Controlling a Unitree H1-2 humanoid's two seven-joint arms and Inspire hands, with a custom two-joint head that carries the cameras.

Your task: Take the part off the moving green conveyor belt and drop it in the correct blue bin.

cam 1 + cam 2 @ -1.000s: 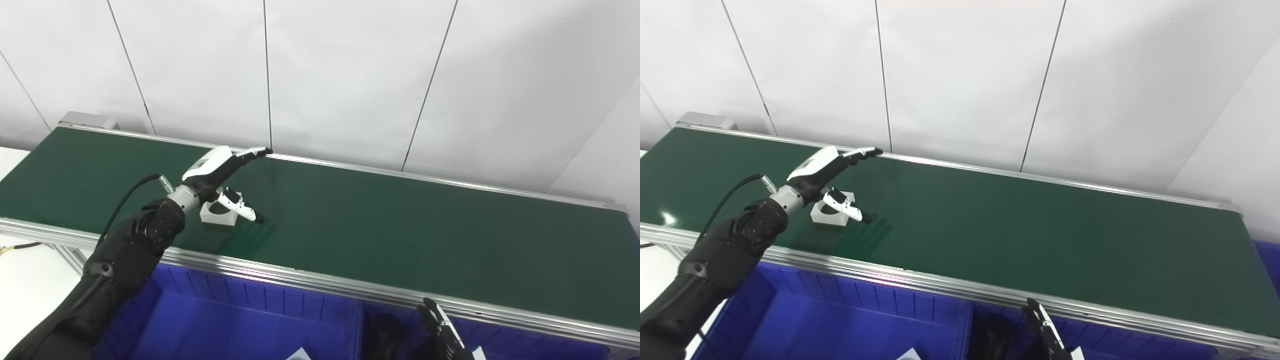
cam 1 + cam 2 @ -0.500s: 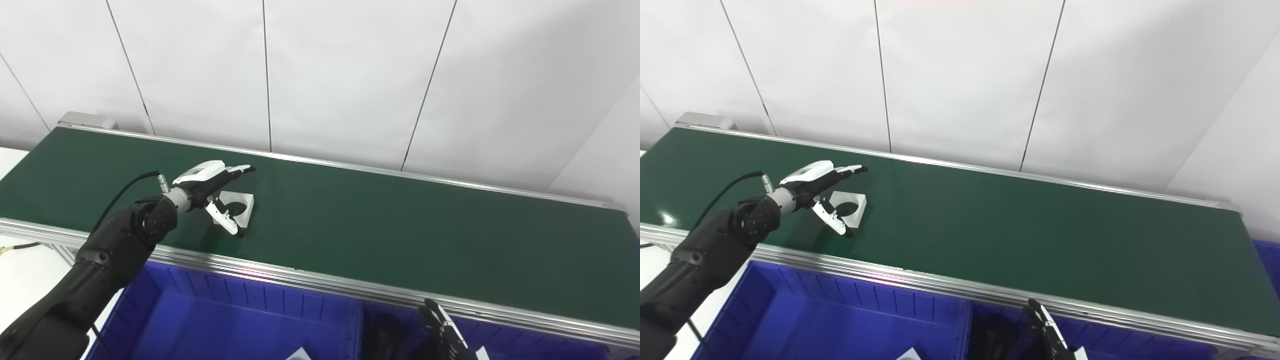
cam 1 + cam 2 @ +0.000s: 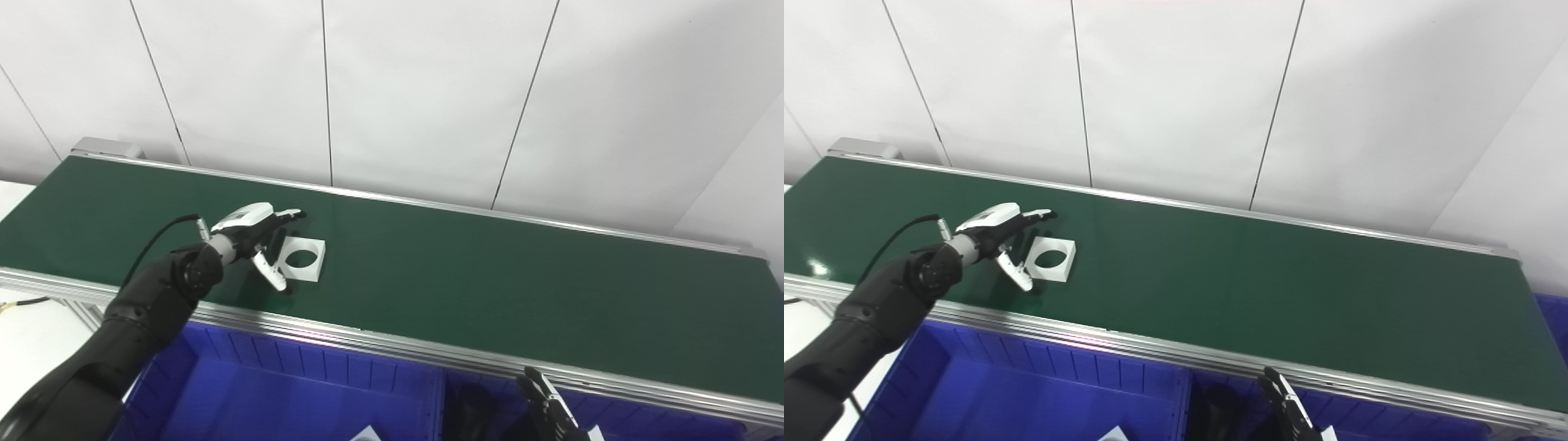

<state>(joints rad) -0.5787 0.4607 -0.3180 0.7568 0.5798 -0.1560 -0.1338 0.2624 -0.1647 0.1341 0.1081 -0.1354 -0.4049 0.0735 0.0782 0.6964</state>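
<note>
Left eye view: left hand (image 3: 260, 236), fingers spread, flanks the white part (image 3: 301, 260) on the belt (image 3: 490, 282), ungrasped; binning remains.

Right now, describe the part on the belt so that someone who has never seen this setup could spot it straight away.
Find the long green conveyor belt that runs in front of the white wall, and look toward its left end. Just right of the open left hand lies the part, flat on the belt. It is a white square plate with a round hole through its middle, the only loose thing on the belt.
</note>
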